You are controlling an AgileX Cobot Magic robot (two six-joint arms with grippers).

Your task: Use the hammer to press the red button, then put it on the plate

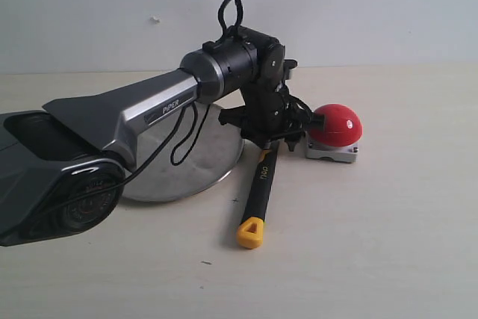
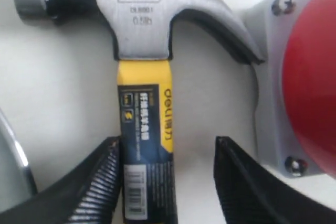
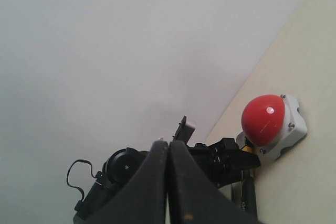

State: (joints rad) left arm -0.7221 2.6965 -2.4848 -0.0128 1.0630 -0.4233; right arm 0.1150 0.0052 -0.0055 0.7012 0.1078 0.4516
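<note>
Straddling the hammer, left gripper splayed, wrist pitched steeply downward.

Bright, even light, soft shadows; glare spot on the red button.

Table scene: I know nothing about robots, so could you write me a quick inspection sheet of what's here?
Surface: pale table, smooth.
Job's things: hammer lies flat, its claw close to the red button; plate beside the handle, partly hidden by the left arm.
Clutter: nothing seen.
Tools: left tool open, fingers either side of the hammer's handle; right tool shut, holding nothing.
Cables: black cable loops along the left arm.
Surroundings: plain pale wall.
</note>
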